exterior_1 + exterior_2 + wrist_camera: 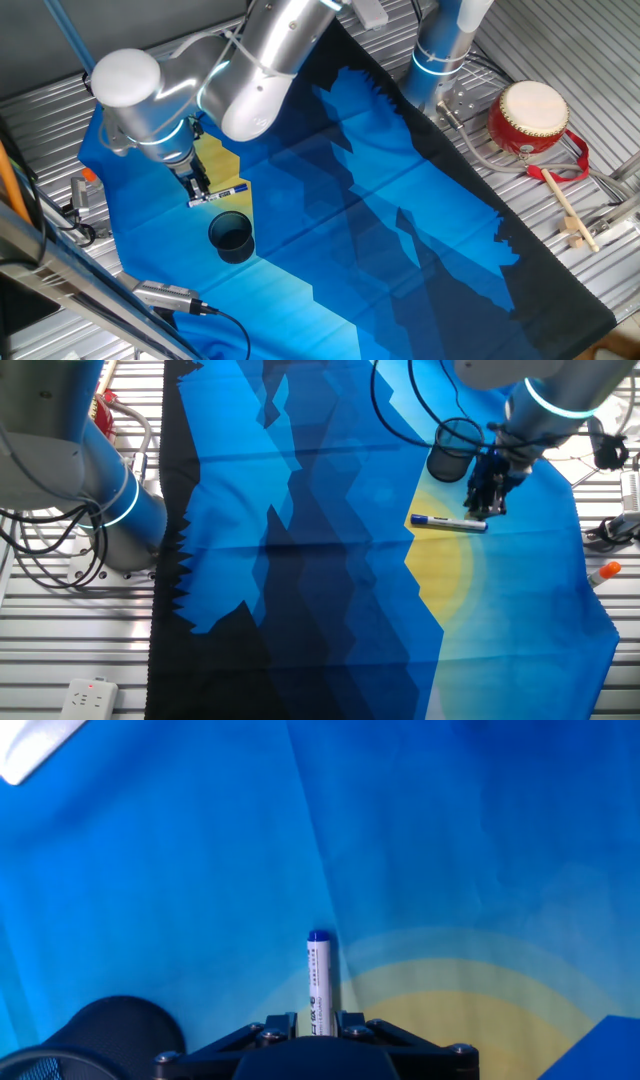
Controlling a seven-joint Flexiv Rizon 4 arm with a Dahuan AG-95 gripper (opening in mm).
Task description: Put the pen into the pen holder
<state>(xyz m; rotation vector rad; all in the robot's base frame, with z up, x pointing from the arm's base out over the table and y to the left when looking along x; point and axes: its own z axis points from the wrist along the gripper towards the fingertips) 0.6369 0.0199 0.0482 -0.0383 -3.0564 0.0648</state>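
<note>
The pen (222,192) is a slim white marker with a dark label band, lying level just over the yellow patch of the blue cloth. Its blue tip (319,935) points away from the hand. My gripper (198,190) is shut on the pen's rear end, and in the hand view both fingers press against the barrel (320,985). From the other fixed view, the gripper (481,512) holds the right end of the pen (447,522). The pen holder (231,236), a dark round cup, stands upright on the cloth close by (452,450), and at the lower left (110,1032) in the hand view.
A red-and-cream drum (530,118) and a wooden drumstick (566,212) lie off the cloth at the far right. The arm's base (105,500) stands by the cloth's dark edge. An orange-capped item (604,571) and a metal cylinder with cable (165,297) sit beside the cloth.
</note>
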